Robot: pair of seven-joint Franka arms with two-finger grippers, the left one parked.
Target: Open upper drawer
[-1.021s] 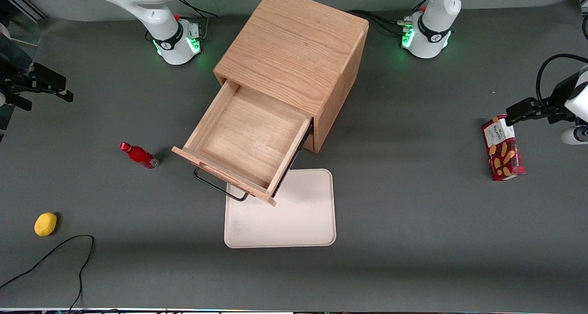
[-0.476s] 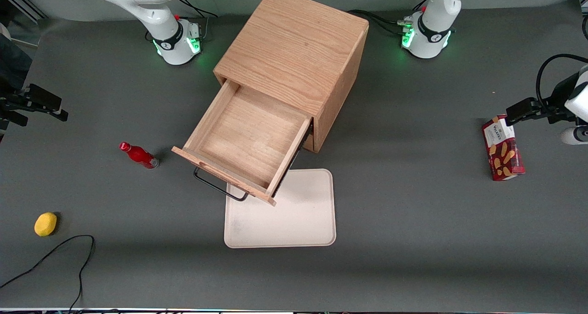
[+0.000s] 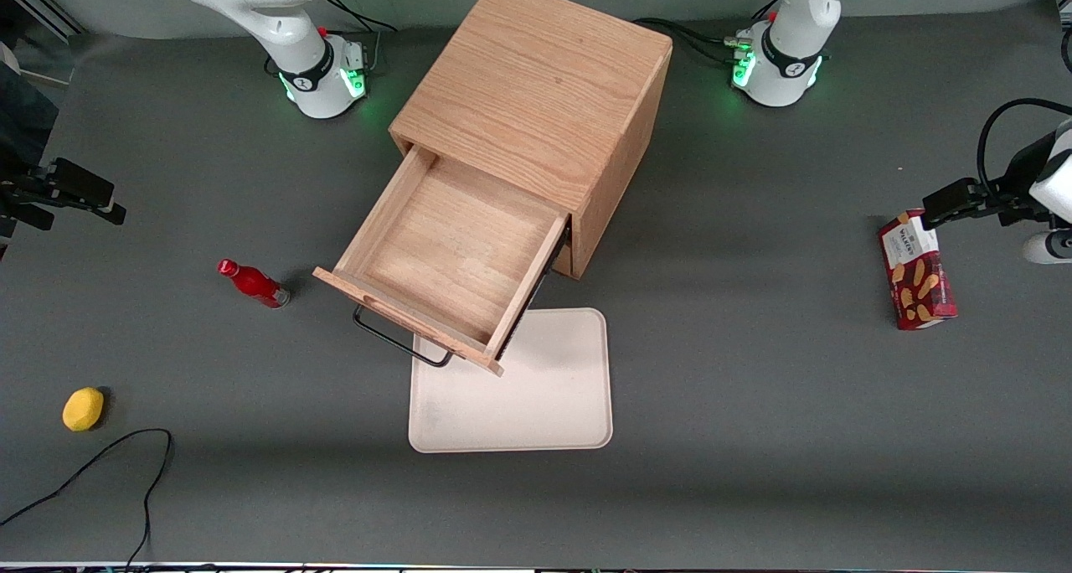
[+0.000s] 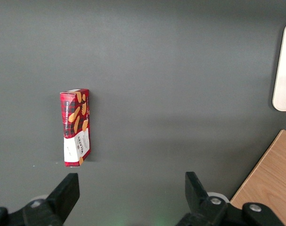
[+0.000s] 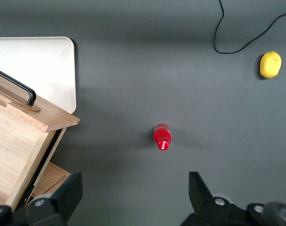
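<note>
Oak upper drawer (image 3: 444,259) gapes; pincer (image 5: 135,197) spread wide, cabinet (image 3: 536,95) top front-only.

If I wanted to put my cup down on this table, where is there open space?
Bare table lies between the tray and the biscuit box, and between the red bottle and lemon. It is crowded around the pulled-out upper drawer. The open gripper hangs above the working arm's end.

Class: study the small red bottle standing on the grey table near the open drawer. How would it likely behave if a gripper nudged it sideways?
The small red bottle stands upright, tall for its narrow base, so a high nudge would probably tip it. Being round, it would likely roll once down. The right arm's gripper, open, hangs apart from it toward the working arm's end of the table.
</note>
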